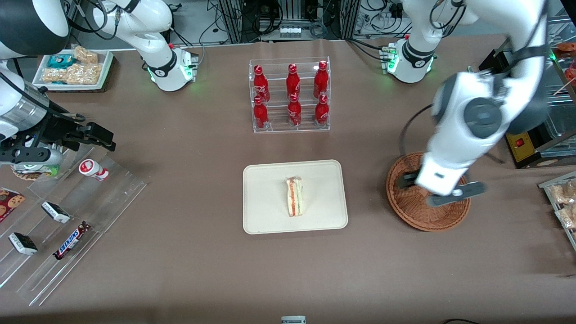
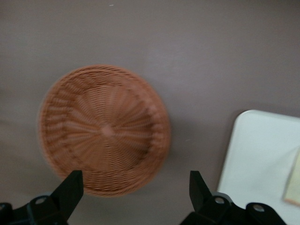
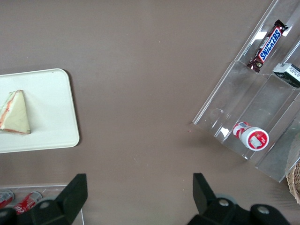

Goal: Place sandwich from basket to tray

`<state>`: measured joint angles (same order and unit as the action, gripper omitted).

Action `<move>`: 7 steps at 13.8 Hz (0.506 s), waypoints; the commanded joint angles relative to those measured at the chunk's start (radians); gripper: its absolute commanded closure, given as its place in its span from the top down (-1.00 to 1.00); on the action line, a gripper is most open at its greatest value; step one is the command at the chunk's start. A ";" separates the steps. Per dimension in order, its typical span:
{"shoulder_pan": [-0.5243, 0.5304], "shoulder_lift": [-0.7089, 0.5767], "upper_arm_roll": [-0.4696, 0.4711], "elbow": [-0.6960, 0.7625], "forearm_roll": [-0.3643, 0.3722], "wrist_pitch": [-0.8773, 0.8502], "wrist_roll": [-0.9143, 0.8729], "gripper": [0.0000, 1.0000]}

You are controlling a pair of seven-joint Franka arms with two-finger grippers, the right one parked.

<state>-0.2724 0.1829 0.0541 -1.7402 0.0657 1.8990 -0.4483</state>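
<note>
On the tray (image 1: 265, 216), near its centre, stands the sandwich (image 1: 295, 196), striped cut edge facing up. Bare tray shows all around the wedge. Tray sits mid-bench, long side running across the front view.

Basket (image 1: 407, 207) stands at 3 o'clock from the tray in the front view, well apart from it, toward the working arm's end. Wrist view shows its woven floor with nothing in it.

Hand (image 1: 443, 191) hangs above the basket, over the part farther from the front camera; its two black fingers (image 2: 70, 190) are spread wide apart and grip nothing. Whether it touches the basket rim: cannot tell from the front view; the wrist view shows the basket well below the fingertips.

Bottle rack (image 1: 290, 94) with six red bottles at 12 o'clock from the tray, farther from the front camera. Clear stepped rack (image 1: 67, 225) toward the parked arm's end, at roughly 9 o'clock from the tray, holds a Snickers bar (image 1: 71, 240), two small dark packets and a small red-and-white pot (image 1: 93, 169). White snack tray (image 1: 74, 67) at about 10 o'clock.
</note>
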 commanded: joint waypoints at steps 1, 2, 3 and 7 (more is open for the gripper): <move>0.083 -0.108 -0.016 -0.067 -0.027 -0.075 0.172 1.00; 0.116 -0.129 -0.016 -0.067 -0.036 -0.099 0.230 1.00; 0.136 -0.143 -0.016 -0.064 -0.037 -0.122 0.267 1.00; 0.211 -0.180 -0.028 0.014 -0.050 -0.178 0.439 1.00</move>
<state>-0.1169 0.0248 0.0501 -1.7712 0.0405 1.7642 -0.1084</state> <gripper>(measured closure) 0.000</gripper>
